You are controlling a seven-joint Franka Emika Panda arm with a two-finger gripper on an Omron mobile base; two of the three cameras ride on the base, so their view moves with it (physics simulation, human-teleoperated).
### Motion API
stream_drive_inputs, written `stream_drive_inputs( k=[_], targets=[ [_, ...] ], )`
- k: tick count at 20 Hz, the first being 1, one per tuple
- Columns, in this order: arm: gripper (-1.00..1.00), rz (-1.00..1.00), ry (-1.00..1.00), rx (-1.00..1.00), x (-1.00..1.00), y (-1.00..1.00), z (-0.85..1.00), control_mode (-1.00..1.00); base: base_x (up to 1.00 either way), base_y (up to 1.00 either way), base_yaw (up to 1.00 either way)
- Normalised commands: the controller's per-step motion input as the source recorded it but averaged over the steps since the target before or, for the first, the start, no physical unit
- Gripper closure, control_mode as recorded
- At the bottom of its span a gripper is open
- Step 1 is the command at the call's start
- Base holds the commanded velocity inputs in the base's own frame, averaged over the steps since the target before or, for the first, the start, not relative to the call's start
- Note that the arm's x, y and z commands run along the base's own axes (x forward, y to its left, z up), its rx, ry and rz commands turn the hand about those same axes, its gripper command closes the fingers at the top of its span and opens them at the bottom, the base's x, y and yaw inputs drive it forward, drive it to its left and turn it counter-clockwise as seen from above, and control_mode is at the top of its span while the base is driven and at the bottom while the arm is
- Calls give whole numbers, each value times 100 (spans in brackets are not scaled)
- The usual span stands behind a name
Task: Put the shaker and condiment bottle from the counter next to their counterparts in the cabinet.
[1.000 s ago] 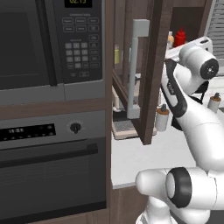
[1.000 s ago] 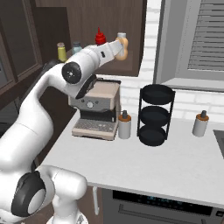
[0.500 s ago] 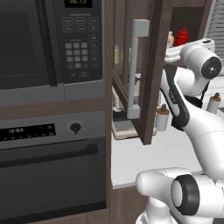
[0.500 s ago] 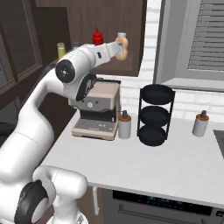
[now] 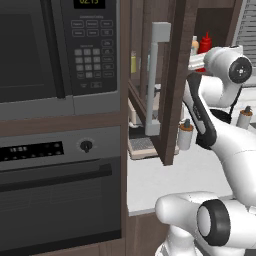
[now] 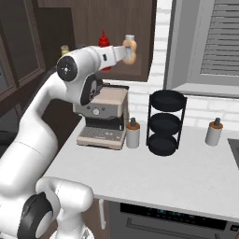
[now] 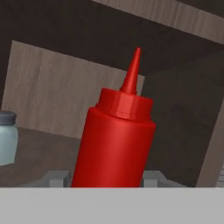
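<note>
The condiment bottle, all red with a narrow nozzle, stands upright in the hand view between the fingertips. My gripper is shut on it, one finger against each side. It sits up inside the open cabinet, where both base views show the same red bottle just above my wrist. The shaker, pale blue-grey with a dark cap, rests on the shelf to the bottle's left, apart from it. An amber-orange bottle with a pale cap stands beside my hand.
The cabinet door with its silver bar handle hangs open left of my arm. On the white counter are a coffee machine, a black three-tier rack and two white canisters. A microwave and oven stand at left.
The arm's large joint has risen a little and swung slightly sideways. The red bottle has stayed at almost the same spot in the cabinet.
</note>
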Motion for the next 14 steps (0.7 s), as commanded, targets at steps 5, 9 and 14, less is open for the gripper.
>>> stream_drive_inputs(
  k=[5, 9, 14],
  targets=[
    [100, -1, 9, 2, 0, 14, -12, -100, 0, 0, 0],
    [100, 0, 9, 8, 4, 4, -14, -100, 0, 0, 0],
    [100, 0, 9, 10, 12, 0, -7, -100, 0, 0, 0]
  ],
)
